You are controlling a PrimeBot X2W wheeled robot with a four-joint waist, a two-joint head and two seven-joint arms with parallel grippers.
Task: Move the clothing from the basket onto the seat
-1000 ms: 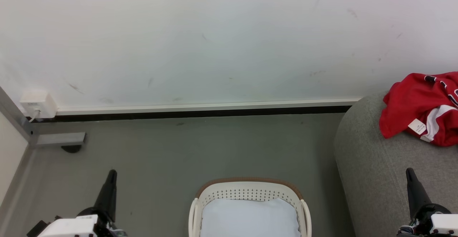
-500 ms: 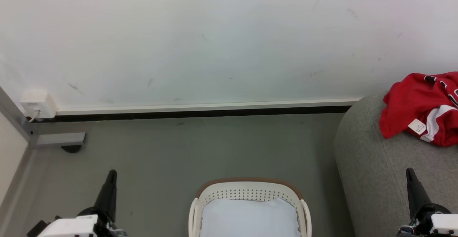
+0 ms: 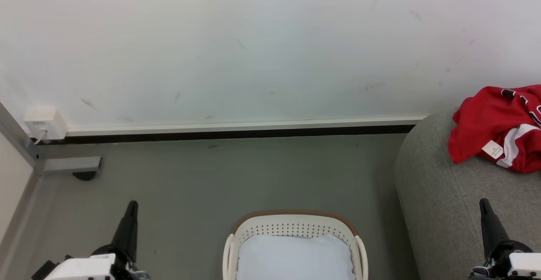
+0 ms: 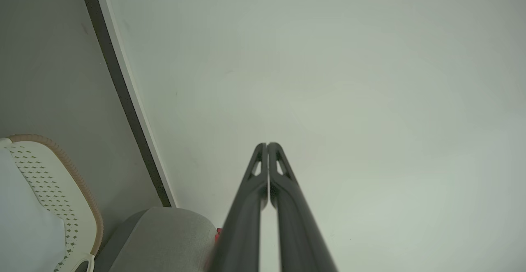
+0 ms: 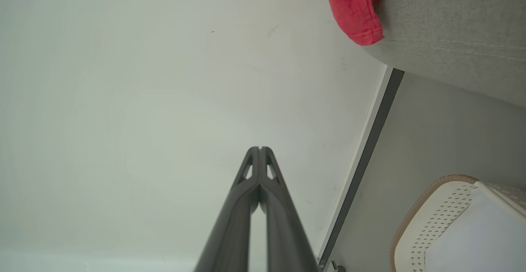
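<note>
From my head, the clothing (image 3: 498, 123) lies in a crumpled red heap on the seat (image 3: 444, 195), up by its far edge next to the wall (image 3: 253, 51). One white tag is turned outward. The basket (image 3: 296, 225) stands on the floor (image 3: 211, 174) just left of the seat. What I see of its inside holds a plain white pad (image 3: 296, 256), and its near end is cut off by the frame. My left fingers (image 3: 127, 229) and right fingers (image 3: 490, 229) point up from the lower corners, well apart from both. I judge they are parked there because nothing red is left in the basket.

Along my left wrist, the jaws are clenched tip to tip on nothing, aimed at bare wall. The basket's brown rim (image 4: 78, 190) and the seat's rounded end (image 4: 164, 239) sit low at one side.

Along my right wrist, the jaws are likewise pressed together and empty. A red hem (image 5: 353, 9) droops over the seat's edge (image 5: 452, 29), so the heap rests close to the brink. I think it could slide if nudged.

The seat is a grey woven fabric, soft and rounded. The floor is flat matte grey. The wall is scuffed white with a pale baseboard (image 3: 245, 126) over a dark gap. A socket box (image 3: 44, 123) and a metal foot (image 3: 69, 163) occupy the left corner.
</note>
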